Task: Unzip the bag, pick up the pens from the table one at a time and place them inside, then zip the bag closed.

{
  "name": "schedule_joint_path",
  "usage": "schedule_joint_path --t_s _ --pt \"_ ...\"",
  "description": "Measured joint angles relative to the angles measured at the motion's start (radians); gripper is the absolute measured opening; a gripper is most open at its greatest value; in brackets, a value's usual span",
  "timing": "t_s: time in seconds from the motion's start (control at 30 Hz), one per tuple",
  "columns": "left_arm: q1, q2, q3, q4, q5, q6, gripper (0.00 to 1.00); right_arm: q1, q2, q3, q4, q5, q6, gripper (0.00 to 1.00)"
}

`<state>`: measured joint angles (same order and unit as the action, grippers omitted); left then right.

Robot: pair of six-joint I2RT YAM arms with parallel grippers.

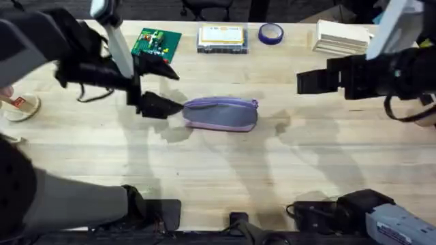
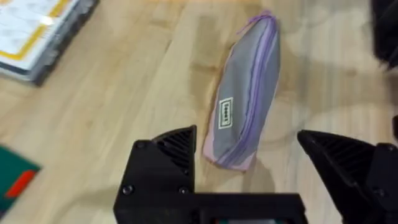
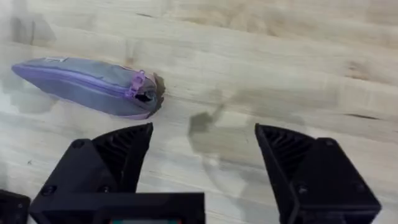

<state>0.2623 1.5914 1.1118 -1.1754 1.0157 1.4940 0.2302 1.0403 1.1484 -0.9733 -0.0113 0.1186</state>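
Observation:
The lavender bag (image 1: 220, 113) lies lengthwise on the table (image 1: 225, 170) near its middle, and its zipper looks closed. The zipper pull (image 3: 138, 84) sits at the bag's right end. My left gripper (image 1: 178, 90) is open just off the bag's left end, well above the wood. In the left wrist view the bag (image 2: 245, 106) lies ahead of the open left gripper (image 2: 245, 140), its end reaching between the black fingers (image 2: 171, 149). My right gripper (image 1: 303, 82) hovers open to the right of the bag, well clear of it. The right wrist view has the bag (image 3: 87, 87) off to one side of the right gripper (image 3: 204, 130). The pens are out of view.
Along the far edge stand a green circuit board (image 1: 157, 42), a clear box with a yellow label (image 1: 221, 37), a blue tape roll (image 1: 270, 33) and a stack of pale boards (image 1: 340, 37). A white cup-like thing (image 1: 20, 105) sits at the left edge.

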Motion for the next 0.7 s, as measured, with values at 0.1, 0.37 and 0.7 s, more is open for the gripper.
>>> schedule_joint_path --t_s 0.1,0.37,0.7 --pt "-0.005 -0.06 0.041 -0.003 -0.058 -0.065 0.995 0.0 -0.027 0.0 0.0 0.0 -0.035 0.997" --pt "-0.114 -0.216 0.068 -0.007 -0.241 -0.337 0.995 0.0 -0.085 0.0 -0.016 0.004 -0.09 0.997" --pt "-0.271 -0.366 0.068 -0.011 -0.414 -0.735 0.995 0.0 -0.118 0.0 -0.133 0.007 -0.098 0.998"
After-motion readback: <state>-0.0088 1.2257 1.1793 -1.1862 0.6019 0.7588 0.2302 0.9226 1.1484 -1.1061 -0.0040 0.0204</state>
